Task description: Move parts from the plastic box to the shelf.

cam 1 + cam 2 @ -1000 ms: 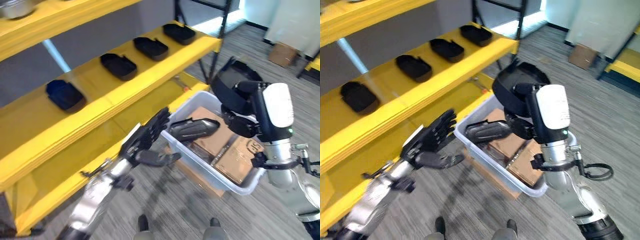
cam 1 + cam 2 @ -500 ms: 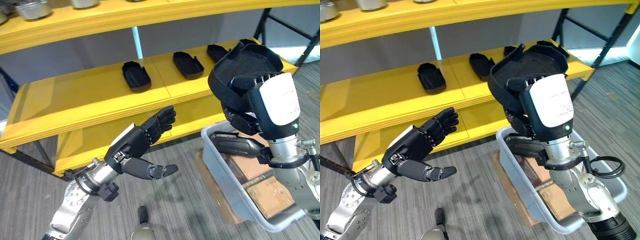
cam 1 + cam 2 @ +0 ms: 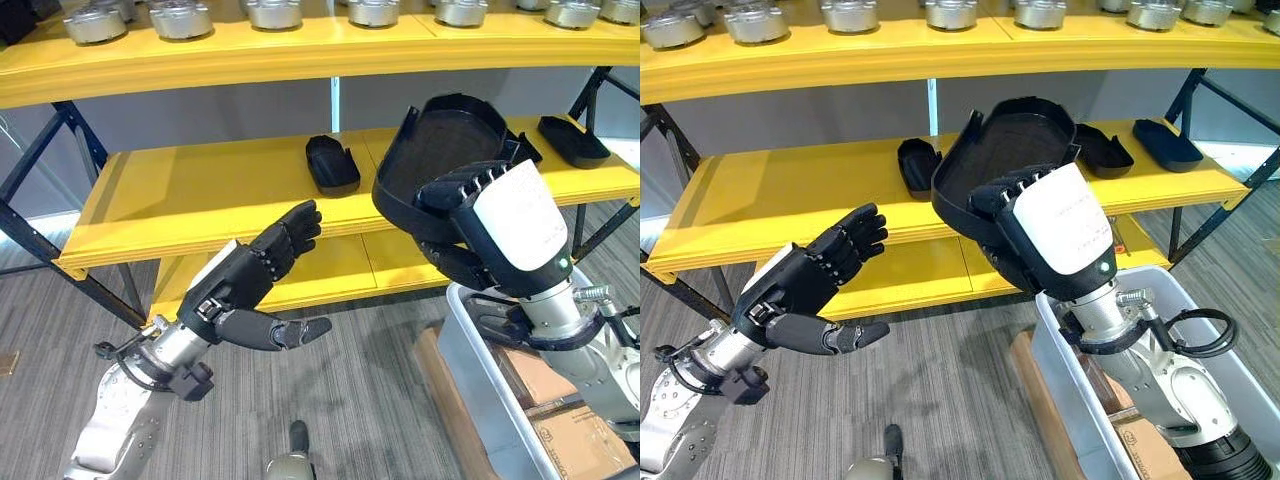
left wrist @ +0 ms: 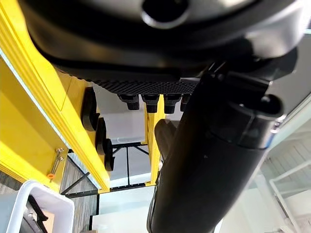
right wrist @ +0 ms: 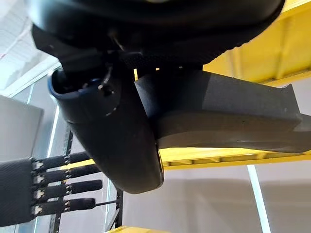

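My right hand (image 3: 505,215) is shut on a black tray-shaped part (image 3: 440,160) and holds it tilted up, in front of the yellow shelf's middle level (image 3: 200,190). In the right wrist view the part (image 5: 228,116) rests against the thumb. On that level lie a black part (image 3: 332,163) left of the held one and another (image 3: 572,140) to the right. The grey plastic box (image 3: 480,380) stands low on the right, under my right arm. My left hand (image 3: 250,285) is held up open and empty before the shelf's middle level.
The top shelf carries a row of round metal parts (image 3: 180,18). Cardboard pieces (image 3: 560,420) lie inside the box. Dark shelf posts (image 3: 40,150) stand at the left and far right. Bare yellow board spreads left of the lying parts.
The camera has swung from the box towards the shelf. My right hand has moved with the black part, across from over the box to the middle shelf at about the same height. The left hand stayed open.
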{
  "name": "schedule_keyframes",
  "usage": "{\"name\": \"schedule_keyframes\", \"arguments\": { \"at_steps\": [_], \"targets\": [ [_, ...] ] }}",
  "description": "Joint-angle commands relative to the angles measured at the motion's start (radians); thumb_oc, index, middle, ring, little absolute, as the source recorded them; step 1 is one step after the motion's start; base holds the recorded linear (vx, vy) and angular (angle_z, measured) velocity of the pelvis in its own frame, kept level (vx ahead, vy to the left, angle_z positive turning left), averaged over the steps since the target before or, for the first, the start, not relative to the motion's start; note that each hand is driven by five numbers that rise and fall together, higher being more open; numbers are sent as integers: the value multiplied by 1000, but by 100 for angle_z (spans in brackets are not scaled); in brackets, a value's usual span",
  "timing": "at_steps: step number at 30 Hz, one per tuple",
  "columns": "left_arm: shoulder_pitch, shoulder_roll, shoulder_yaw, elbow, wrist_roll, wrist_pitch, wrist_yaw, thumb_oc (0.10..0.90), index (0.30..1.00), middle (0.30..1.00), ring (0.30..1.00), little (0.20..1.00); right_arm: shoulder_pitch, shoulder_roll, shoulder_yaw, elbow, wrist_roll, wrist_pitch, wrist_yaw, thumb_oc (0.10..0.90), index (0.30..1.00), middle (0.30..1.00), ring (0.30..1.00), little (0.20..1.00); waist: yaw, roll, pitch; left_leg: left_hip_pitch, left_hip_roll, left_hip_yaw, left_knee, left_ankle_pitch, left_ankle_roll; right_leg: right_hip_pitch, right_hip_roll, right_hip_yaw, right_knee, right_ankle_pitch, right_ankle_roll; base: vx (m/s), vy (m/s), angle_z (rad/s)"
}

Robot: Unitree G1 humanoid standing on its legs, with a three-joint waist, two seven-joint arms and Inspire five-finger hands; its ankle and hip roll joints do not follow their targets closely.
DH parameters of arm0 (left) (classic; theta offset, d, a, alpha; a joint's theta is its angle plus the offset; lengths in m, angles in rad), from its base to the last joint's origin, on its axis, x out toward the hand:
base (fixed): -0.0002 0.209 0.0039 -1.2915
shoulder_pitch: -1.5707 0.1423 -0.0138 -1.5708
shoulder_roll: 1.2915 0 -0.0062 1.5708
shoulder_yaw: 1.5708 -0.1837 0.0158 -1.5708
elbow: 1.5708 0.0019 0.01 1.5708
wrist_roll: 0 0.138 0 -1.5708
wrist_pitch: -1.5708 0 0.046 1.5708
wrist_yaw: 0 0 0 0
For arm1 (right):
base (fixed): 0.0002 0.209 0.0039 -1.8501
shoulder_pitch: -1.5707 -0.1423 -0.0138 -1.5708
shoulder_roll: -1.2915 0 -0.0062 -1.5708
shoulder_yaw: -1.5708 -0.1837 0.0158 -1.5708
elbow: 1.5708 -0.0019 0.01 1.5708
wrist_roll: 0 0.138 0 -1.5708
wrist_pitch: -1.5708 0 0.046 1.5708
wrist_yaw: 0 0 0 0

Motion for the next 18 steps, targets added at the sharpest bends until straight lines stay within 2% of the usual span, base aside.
{"name": "schedule_keyframes", "arguments": {
  "at_steps": [1,2,4,5,7,8,9,11,12,13,18],
  "targets": [
    [-41,6,66,-82,7,-127,38,900,1000,1000,1000,1000,-207,55,4,-69,23,-67,-19,400,300,300,300,300,43,0,-58,165,0,77,35,-186,3,-35,-29,-131,80,27,81,-3,232,-72],
    [-41,3,66,-85,29,-130,52,900,1000,1000,1000,1000,-229,65,22,-76,30,-70,-7,400,300,300,300,300,47,4,-54,181,1,95,21,-186,4,-45,-18,-157,94,26,84,-19,202,-98],
    [-52,5,61,-86,35,-126,63,900,1000,1000,1000,1000,-253,74,44,-82,27,-51,7,400,300,300,300,300,46,7,-50,191,-1,98,3,-184,6,-60,6,-156,103,13,83,-3,99,-77],
    [-71,9,55,-87,7,-110,57,900,1000,1000,1000,1000,-269,76,66,-88,13,-25,15,400,300,300,300,300,36,5,-48,194,-10,86,-15,-181,9,-80,73,-132,91,-27,68,18,54,-29],
    [-76,8,57,-87,1,-104,51,900,1000,1000,1000,1000,-267,70,69,-94,9,-30,17,400,300,300,300,300,28,6,-50,196,-12,79,-34,-173,8,-92,128,-119,79,-66,48,22,33,1],
    [-81,6,57,-87,-2,-105,48,900,1000,1000,1000,1000,-264,63,68,-99,8,-47,18,400,300,300,300,300,20,4,-52,197,-18,73,-47,-167,8,-95,193,-109,54,-120,28,50,7,16],
    [-88,-5,51,-87,-25,-97,47,900,1000,1000,1000,1000,-260,51,68,-100,5,-61,21,400,300,300,300,300,6,-1,-53,194,-37,48,-62,-160,6,-97,291,-71,1,-182,3,19,-18,23],
    [-87,-31,41,-86,-53,-89,20,900,1000,1000,1000,1000,-257,45,73,-90,-25,-74,22,400,300,300,300,300,-18,-5,-54,176,-71,-1,-73,-137,17,-111,394,23,-64,-202,-39,23,-55,42],
    [-87,-34,39,-86,-55,-88,18,900,1000,1000,1000,1000,-255,45,72,-89,-30,-80,21,400,300,300,300,300,-23,-5,-56,174,-75,-11,-73,-137,17,-111,405,39,-73,-203,-45,69,-91,73],
    [-86,-47,26,-84,-65,-86,5,900,1000,1000,1000,1000,-234,35,61,-85,-51,-110,13,400,300,300,300,300,-45,-6,-65,165,-95,-58,-76,-143,23,-111,433,121,-113,-206,-60,31,-71,80],
    [-103,-70,-6,-47,-59,-99,-18,900,1000,1000,1000,1000,-250,16,86,-67,-64,-172,11,400,300,300,300,300,-58,-1,-87,153,-106,-71,-51,-156,25,-102,433,167,-142,-208,-72,39,-135,49]
  ]
}}
